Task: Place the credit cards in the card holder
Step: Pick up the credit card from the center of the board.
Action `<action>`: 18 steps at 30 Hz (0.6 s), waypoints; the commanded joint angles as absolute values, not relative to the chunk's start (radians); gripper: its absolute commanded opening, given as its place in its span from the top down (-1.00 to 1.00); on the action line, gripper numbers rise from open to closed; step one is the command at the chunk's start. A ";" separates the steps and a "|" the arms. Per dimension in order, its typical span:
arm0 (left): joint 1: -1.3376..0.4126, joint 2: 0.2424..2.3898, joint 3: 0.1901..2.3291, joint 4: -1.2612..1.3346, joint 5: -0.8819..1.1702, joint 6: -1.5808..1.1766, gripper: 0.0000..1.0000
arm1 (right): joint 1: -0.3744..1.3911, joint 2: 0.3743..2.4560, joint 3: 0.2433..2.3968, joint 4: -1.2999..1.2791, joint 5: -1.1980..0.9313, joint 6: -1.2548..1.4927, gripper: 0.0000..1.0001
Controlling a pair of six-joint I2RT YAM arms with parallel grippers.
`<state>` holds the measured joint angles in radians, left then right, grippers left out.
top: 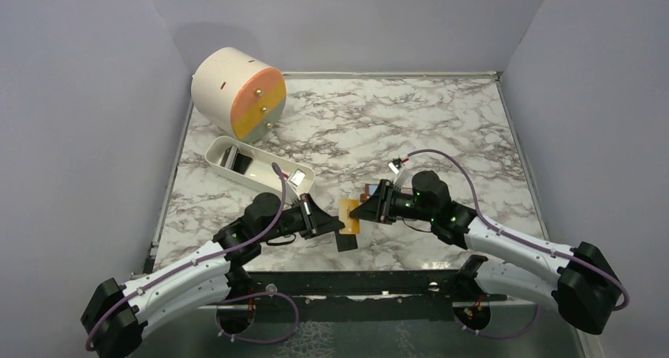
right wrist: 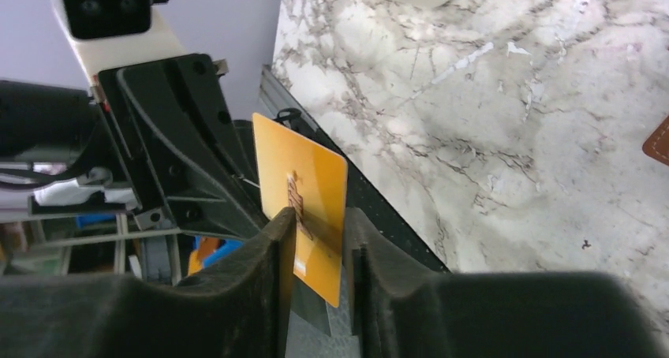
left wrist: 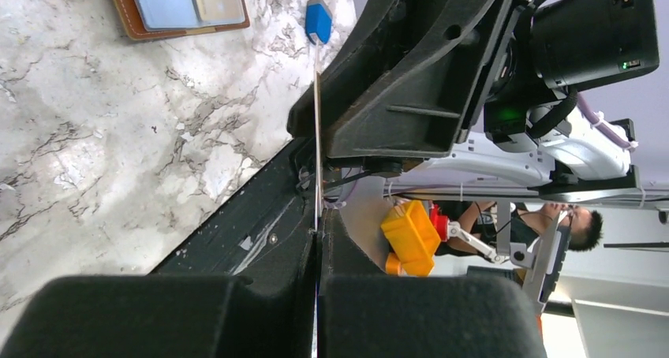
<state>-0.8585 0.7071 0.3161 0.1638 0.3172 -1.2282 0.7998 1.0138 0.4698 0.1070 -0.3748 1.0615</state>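
An orange-yellow credit card (top: 349,216) is held upright above the table's near edge between my two grippers. My left gripper (top: 333,224) is shut on it; in the left wrist view the card (left wrist: 317,137) shows edge-on as a thin line running into the closed fingers (left wrist: 319,244). My right gripper (right wrist: 319,220) stands open around the card's (right wrist: 304,180) other end; the card lies against one finger, with a gap to the other. The brown card holder (left wrist: 177,11) lies open on the marble, pale blue pockets up; its corner shows in the right wrist view (right wrist: 659,141). Dark cards (top: 237,161) sit in the white tray.
A white oblong tray (top: 264,177) lies at the left behind my left arm. A cream cylinder with an orange and pink face (top: 237,94) stands at the back left. A small blue block (left wrist: 319,20) lies beside the card holder. Grey walls close three sides.
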 commanded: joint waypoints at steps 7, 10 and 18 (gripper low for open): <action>-0.856 0.703 0.335 0.115 0.333 -1.167 1.00 | 0.788 0.931 0.465 0.110 -0.353 1.071 0.98; -0.857 0.708 0.315 0.133 0.339 -1.168 1.00 | 0.774 0.909 0.491 0.055 -0.323 1.032 0.98; -0.857 0.728 0.333 0.067 0.320 -1.102 1.00 | 0.748 0.928 0.624 -0.167 -0.210 0.885 0.98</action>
